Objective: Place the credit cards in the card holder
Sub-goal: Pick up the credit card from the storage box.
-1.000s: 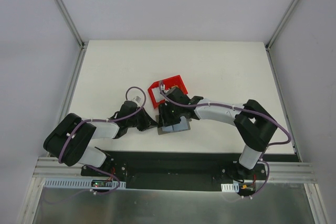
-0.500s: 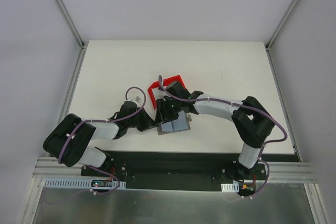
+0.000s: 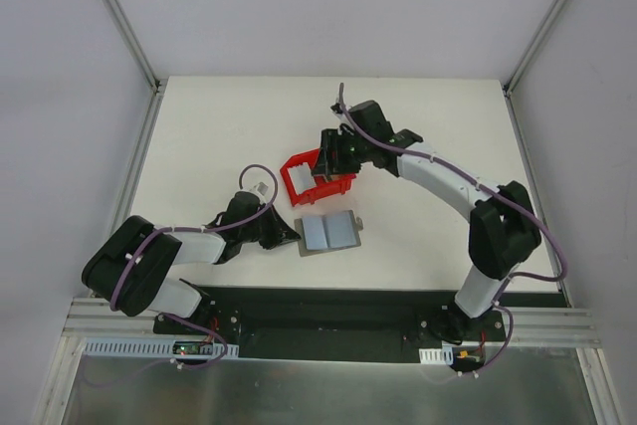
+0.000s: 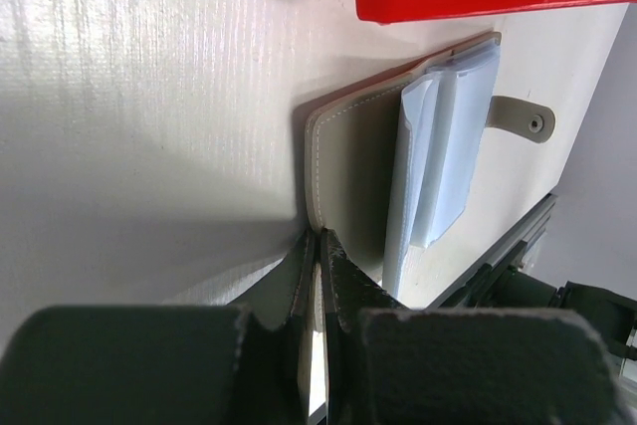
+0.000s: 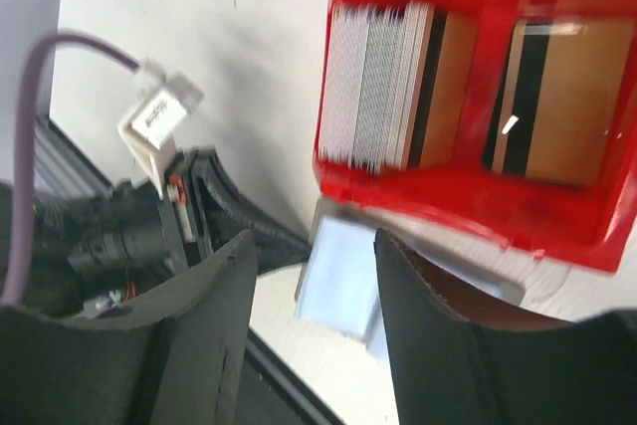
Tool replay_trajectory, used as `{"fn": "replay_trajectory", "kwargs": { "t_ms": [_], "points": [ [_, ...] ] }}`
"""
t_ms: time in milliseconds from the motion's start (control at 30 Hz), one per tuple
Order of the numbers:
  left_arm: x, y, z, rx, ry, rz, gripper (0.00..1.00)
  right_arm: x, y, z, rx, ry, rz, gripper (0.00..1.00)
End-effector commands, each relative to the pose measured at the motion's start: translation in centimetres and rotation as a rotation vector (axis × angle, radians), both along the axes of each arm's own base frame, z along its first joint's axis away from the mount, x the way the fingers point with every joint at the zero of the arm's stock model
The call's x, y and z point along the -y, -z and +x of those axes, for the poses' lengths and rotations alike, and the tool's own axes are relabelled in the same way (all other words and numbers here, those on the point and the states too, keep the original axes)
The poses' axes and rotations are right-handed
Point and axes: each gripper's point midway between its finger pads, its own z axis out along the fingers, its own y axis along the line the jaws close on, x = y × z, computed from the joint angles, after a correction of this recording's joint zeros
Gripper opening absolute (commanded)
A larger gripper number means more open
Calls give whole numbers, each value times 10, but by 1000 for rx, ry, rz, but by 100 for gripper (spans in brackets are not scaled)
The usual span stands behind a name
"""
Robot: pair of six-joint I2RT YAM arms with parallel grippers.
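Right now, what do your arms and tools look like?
The left arm and right arm have white link shells between black joints, with a purple cable looped along each. The left tool and right tool are dark and two-fingered. A white box sits at the end of the left cable.

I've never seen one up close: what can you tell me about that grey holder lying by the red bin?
The holder lies open and flat on the table, on the near side of the bin. Its cover looks like greyish stitched leather; inside are pale blue sleeves, and a small strap tab with a snap sticks out from its right edge. The left claw is shut on its left edge.
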Motion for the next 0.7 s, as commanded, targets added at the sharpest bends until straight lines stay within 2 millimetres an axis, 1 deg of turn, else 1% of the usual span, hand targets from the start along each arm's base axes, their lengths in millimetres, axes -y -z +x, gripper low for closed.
{"fn": "replay_trajectory", "kwargs": {
  "t_ms": [0,33,67,133,167,233,467,667],
  "points": [
    [-23,34,-33,-112,35,134,0,-1,2,28,41,6,-82,54],
    [-22,32,-33,-106,40,129,0,-1,6,32,36,5,-105,54],
    [-21,31,-33,-104,43,126,1,-4,4,38,39,6,-112,54],
    [-21,30,-33,-98,47,122,5,-5,11,42,31,2,-132,54],
    [-20,29,-33,-96,48,119,5,-5,15,43,25,4,-137,55],
    [-18,25,-31,-79,60,106,0,-5,21,45,13,-1,-147,55],
    [-17,19,-29,-63,55,101,0,-9,38,47,-23,-20,-162,55],
    [-18,15,-27,-51,46,104,0,-19,52,52,-57,-45,-159,60]
  ]
}}
